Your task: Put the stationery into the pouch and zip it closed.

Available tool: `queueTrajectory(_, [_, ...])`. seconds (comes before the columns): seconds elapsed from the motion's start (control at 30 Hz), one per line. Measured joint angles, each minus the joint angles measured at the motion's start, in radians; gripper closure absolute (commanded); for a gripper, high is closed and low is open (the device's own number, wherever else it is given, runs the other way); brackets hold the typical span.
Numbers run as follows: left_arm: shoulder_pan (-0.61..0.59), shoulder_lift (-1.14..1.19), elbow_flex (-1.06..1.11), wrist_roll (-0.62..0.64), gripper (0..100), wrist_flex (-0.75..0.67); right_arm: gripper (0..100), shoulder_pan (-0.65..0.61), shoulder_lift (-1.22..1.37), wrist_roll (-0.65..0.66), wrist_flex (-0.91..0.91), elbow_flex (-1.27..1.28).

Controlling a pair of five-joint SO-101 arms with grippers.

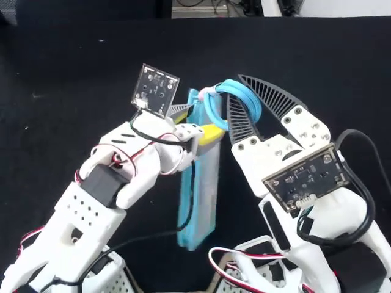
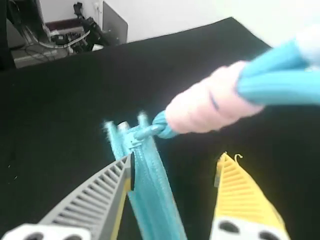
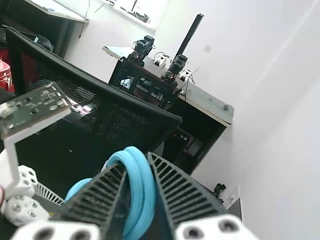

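Table (image 1: 55, 67), flat, covered in black cloth with pale specks. Turquoise pouch (image 1: 206, 198) at table's middle, long and narrow, near end down toward the cloth; contact not discernible.

We have open table (image 1: 61, 73) from 9 to 12 o'clock; the left claw (image 1: 194, 122), the right claw (image 1: 237, 88) clamping the loop (image 1: 215, 110), and the pouch (image 1: 200, 195) block centre.

Pouch (image 1: 198, 195) between left tool (image 2: 175, 159) jaws; loop (image 1: 244, 97) in right tool (image 3: 136, 162).

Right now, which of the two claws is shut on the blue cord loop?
The right claw, the black ribbed one, pinches the loop; the left claw, grey and yellow, stands open at the pouch.
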Motion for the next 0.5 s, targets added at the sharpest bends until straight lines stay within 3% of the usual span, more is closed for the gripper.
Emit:
queueTrajectory(0.33, [-0.006, -0.046, -0.002, -0.003, 73, 0.054, 98.8, 0.000, 0.000, 0.000, 0.000, 0.000])
queueTrajectory(0.5, [-0.064, -0.103, 0.000, -0.100, 73, 0.054, 98.8, 0.000, 0.000, 0.000, 0.000, 0.000])
